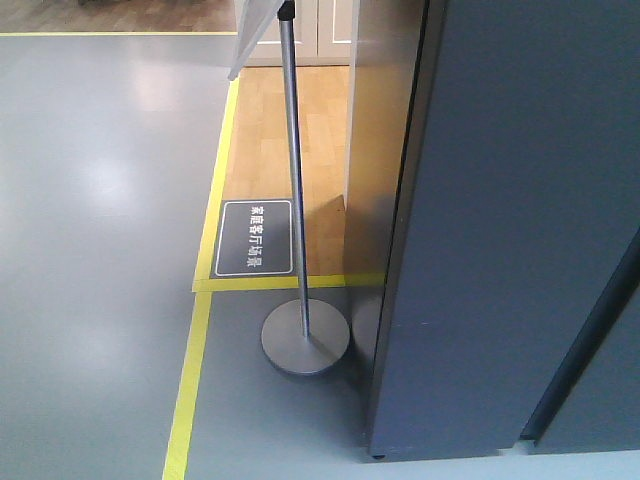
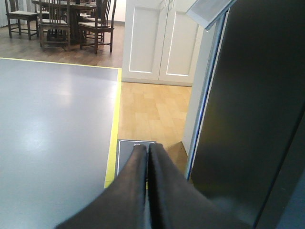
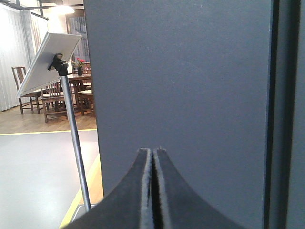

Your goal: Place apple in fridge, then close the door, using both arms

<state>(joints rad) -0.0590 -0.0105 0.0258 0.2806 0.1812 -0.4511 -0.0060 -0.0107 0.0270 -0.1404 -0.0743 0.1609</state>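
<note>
The fridge [image 1: 500,220] is seen from outside as a tall dark grey-blue wall, and its door [image 3: 181,81] fills the right wrist view. The apple is not seen in any view. The left tool [image 2: 147,148] is pressed together and holds nothing. The right tool [image 3: 153,152] is pressed together too, just before the door. A sign stand [image 1: 295,180] is set on the floor [image 1: 100,200] beside the fridge.

The front view looks down at the floor with the fridge [image 1: 500,230] at 3 o'clock; both wrist views face it closely, the right one with the sign stand [image 1: 293,170] at 10 o'clock.
</note>
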